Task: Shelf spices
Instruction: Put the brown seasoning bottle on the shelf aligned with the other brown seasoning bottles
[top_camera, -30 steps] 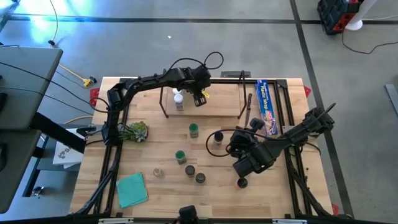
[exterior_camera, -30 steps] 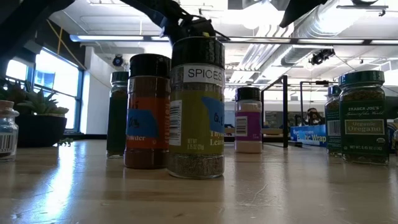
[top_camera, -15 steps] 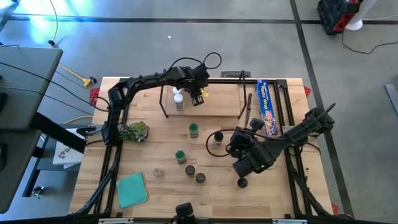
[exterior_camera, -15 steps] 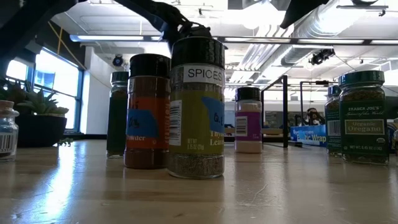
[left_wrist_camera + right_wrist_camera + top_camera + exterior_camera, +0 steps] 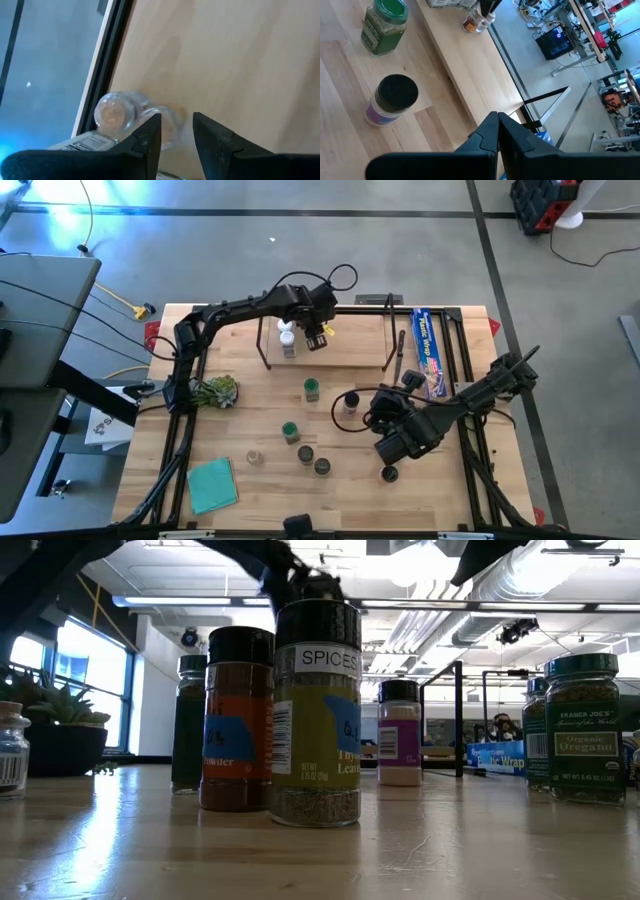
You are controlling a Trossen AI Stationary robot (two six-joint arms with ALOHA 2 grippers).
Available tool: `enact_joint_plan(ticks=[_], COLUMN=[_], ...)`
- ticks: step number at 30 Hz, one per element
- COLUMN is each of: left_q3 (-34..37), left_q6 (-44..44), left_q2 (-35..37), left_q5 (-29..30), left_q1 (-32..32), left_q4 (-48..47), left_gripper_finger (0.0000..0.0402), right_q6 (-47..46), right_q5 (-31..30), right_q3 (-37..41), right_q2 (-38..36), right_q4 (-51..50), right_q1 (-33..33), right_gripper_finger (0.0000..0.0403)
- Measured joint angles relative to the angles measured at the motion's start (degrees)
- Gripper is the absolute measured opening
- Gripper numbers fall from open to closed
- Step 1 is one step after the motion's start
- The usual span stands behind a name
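A lab or workshop, by the bare concrete floor point(image 5: 300, 250) with taped lines, exposed ceiling ducts point(image 5: 520, 585) and strip lights, loose cables point(image 5: 110, 300), and benches of equipment point(image 5: 555, 42) beyond the wooden table point(image 5: 250, 410).

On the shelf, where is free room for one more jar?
The shelf is bare from the left hand to its right upright frame. Its left end is crowded: the white-lidded jar stands there, beside that hand.
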State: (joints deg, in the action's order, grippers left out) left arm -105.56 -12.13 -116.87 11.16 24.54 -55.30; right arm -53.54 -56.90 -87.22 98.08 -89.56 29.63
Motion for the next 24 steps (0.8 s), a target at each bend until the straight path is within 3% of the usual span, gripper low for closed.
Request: enact_joint_plan(ticks=[6,12,20,24], left_q3=[2.7,20.7,46.4,54.9], left_q6=[-4.0,0.9,20.1,33.1], left_q2=[7.4,24.6,54.6,64.2], left_q5=[-0.8,-2.0,0.7,1.1], left_q1=[-5.6,-11.5,-27.5,-37.4], left_q4=[0.0,4.8,12.3,12.7], left_gripper_finger=[0.0106,0.0106,0.0106,0.0106], right_q6=[0.4,1.3,4.1,4.1], right_q5=[0.1,0.0,-3.3,-4.9], right_q3=[0.0,0.0,0.0,0.0], right_q2=[0.0,0.0,0.0,0.0], right_q4=[-0.4,-0.4,-0.4,0.5], right_q1=[0.0,0.4,0.1,-0.9], right_gripper_finger=[0.0004,0.0004,0.0004,0.0004])
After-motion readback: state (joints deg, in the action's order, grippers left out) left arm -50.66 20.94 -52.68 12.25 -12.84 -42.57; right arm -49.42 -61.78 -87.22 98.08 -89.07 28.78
